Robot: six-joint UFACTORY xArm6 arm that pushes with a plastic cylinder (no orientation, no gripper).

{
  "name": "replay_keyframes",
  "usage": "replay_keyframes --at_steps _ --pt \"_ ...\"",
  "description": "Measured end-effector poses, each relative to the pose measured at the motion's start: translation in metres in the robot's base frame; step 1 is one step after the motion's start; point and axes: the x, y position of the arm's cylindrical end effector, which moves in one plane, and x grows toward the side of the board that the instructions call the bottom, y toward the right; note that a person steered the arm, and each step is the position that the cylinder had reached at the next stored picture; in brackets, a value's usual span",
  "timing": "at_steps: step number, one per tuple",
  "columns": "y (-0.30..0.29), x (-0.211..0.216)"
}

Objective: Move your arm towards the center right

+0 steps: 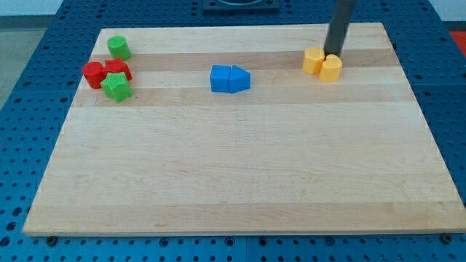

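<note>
The tool is a bare rod with nothing held; my tip [336, 53] is set on the wooden bench [240, 175] at the view's top right. Two yellow blocks [322, 64] are seen just below the tip, apparently touching it. Two blue blocks [229, 78] lie together well to its left. Far left are found two red blocks [104, 72] and two green blocks [117, 68].

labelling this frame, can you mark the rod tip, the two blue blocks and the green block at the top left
my tip [336, 53], camera view, rod's lower end behind the yellow blocks [323, 64]
blue blocks [230, 78], camera view, seam where they touch
green block [119, 47], camera view, top face
</note>
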Motion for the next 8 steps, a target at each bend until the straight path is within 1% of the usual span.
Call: replay_keyframes --at_steps 1,2,3,4,7,8 --pt "-0.007 -0.057" --pt "-0.041 -0.069" --pt "-0.024 -0.077" --pt "-0.024 -0.100" --pt "-0.025 -0.102" --pt "-0.023 -0.095"
